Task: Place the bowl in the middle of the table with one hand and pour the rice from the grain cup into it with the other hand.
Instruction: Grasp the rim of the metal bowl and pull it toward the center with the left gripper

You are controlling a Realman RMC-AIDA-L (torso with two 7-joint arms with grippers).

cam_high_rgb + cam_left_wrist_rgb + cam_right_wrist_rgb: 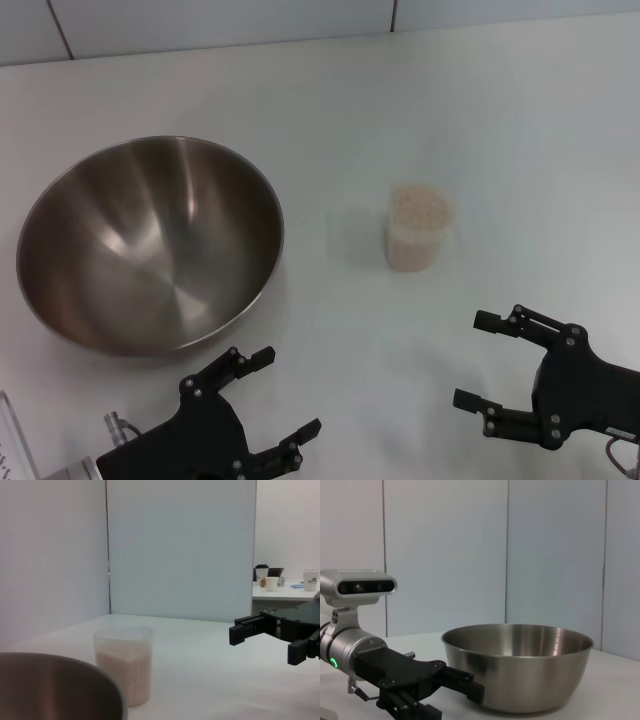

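On the white counter (520, 130), seen from the head camera, the stainless-steel mixing bowl (150, 245) sat toward the left side, upright, its shiny interior holding nothing. Well apart to its right, near the middle, stood the clear grain cup (418, 230), upright and filled nearly to the brim with rice (419, 207). The left end effector (268, 394) hovered at the near edge just in front of the bowl, its two black fingers spread wide and gripping nothing. The right end effector (478, 361) hovered at the near right, nearer than the cup and apart from it, fingers likewise spread wide.

From the left wrist camera, the bowl's rim (60, 685) filled the near corner, with the frosted cup (123, 664) beyond it showing pale rice (124, 672) through its wall. The right end effector (265, 642) showed farther off, fingers apart, clear of the cup.

From the right wrist camera, the bowl (517, 667) rested on the counter (610, 690), and the left end effector (455, 695) reached close beside its outer wall; whether it touched could not be told.
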